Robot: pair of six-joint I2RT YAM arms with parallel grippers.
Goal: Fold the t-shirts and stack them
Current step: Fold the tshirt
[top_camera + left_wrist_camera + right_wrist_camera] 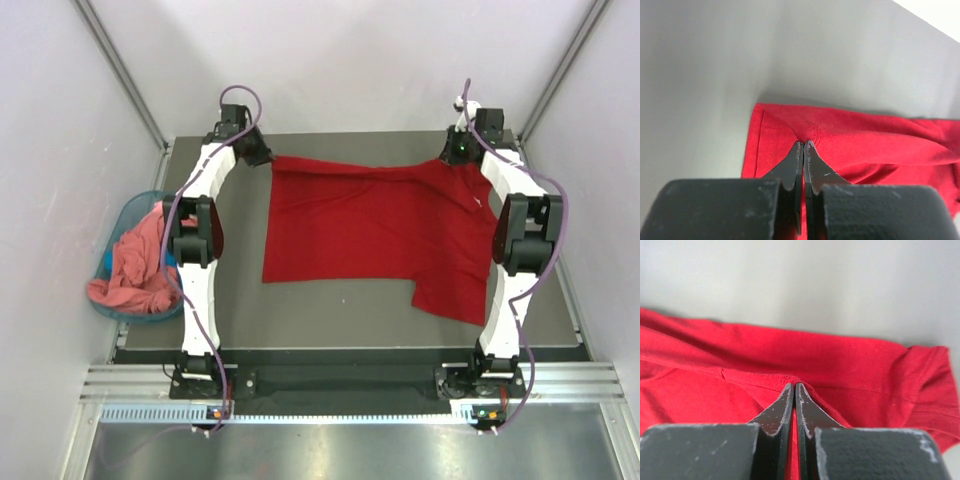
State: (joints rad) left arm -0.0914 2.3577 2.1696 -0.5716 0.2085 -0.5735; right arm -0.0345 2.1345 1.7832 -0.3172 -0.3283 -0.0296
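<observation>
- Left gripper [804,144] is pinched tight on the red shirt [370,225], jaws together on a puckered bit of cloth beside the far left corner.
- Right gripper [794,386] is likewise clamped on the red shirt, at a seam along the far edge near the right corner.
- Red shirt lies spread on the table [340,315] between the arms, its far edge running from gripper to gripper, with one flap reaching toward the near right.
- Pink shirt [135,265] sits crumpled in the basket [132,208] off the table's left side, spilling over the rim.
</observation>
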